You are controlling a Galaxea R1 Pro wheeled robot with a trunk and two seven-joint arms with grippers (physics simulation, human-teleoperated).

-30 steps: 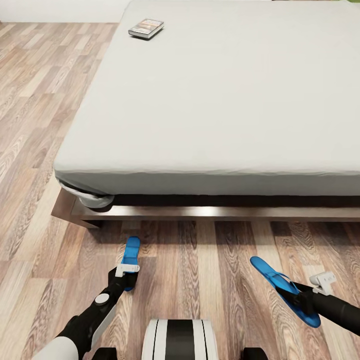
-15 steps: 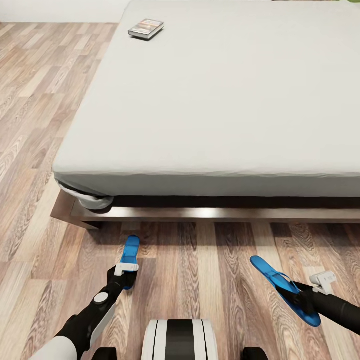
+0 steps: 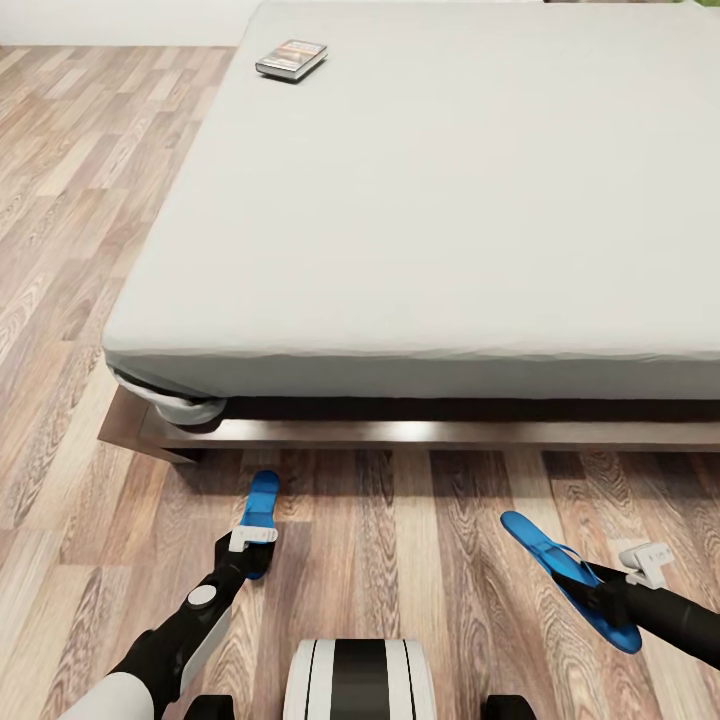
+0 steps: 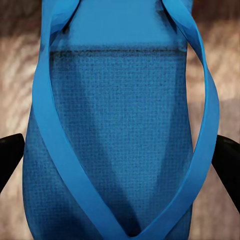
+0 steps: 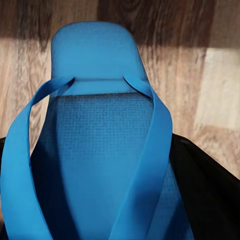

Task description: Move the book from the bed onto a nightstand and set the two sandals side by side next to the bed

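Sandals, one in each gripper, hang over the plank floor (image 3: 90, 200) in the lower part of the head view, in front of the bed (image 3: 440, 200). At lower left the left sandal (image 3: 262, 512) runs almost straight up the frame, its free end toward the bed frame; the left gripper (image 3: 247, 556) covers its near end. In the left wrist view that sandal (image 4: 120, 130) lies between two dark fingers (image 4: 10, 157) at the frame's edges, so the jaws are closed onto its sides; its ends are cut off by the frame.

At lower right the right sandal (image 3: 565, 575) lies on a slant, long axis from upper left to lower right, free end pointing toward the bed. The right gripper (image 3: 610, 600) grips it near its lower end. In the right wrist view the sandal (image 5: 100, 135) shows its rounded end and both straps, with dark jaws against its sides.

The book (image 3: 291, 57) lies flat on the mattress at the upper left of the frame, near the bed's left edge, well apart from both sandals. Its cover lettering is too small to read. The bed is cut off at the top and right.
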